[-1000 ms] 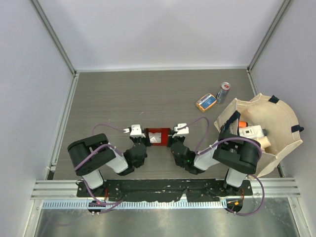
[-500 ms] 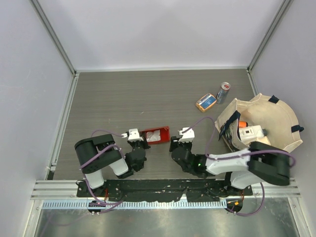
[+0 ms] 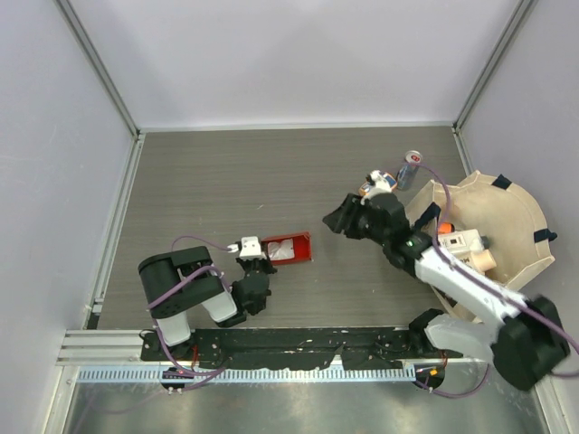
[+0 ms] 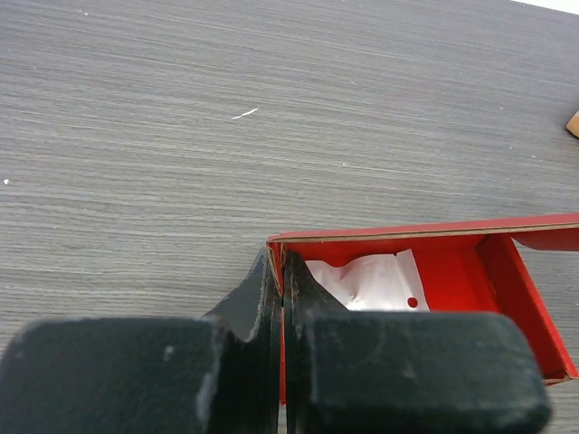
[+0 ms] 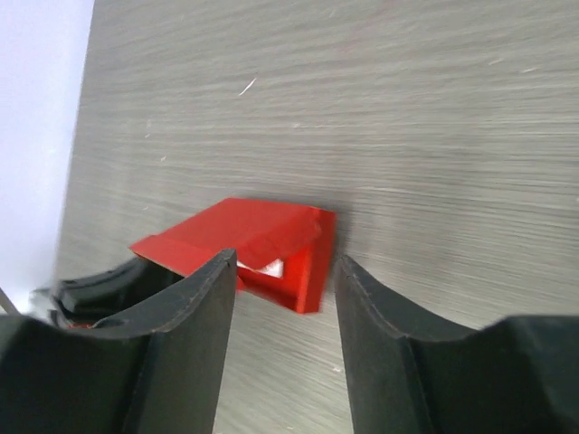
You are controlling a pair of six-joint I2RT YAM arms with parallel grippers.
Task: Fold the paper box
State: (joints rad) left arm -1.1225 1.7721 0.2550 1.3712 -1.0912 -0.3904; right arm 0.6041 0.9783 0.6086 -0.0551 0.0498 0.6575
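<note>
Left jaws pinch the box (image 4: 511, 289) wall; right jaws, spread wide, should probably meet that loose flap (image 5: 282, 239) squarely.

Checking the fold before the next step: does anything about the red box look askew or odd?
Yes. The red box is only half folded. One flap leans askew over its opening, and crumpled white paper lies inside. The left hand pinches one side wall. Nothing looks torn or spilled.

red paper box (image 3: 288, 247) | top open, white slip (image 4: 371, 280) inside | base-down, left of centre
</note>
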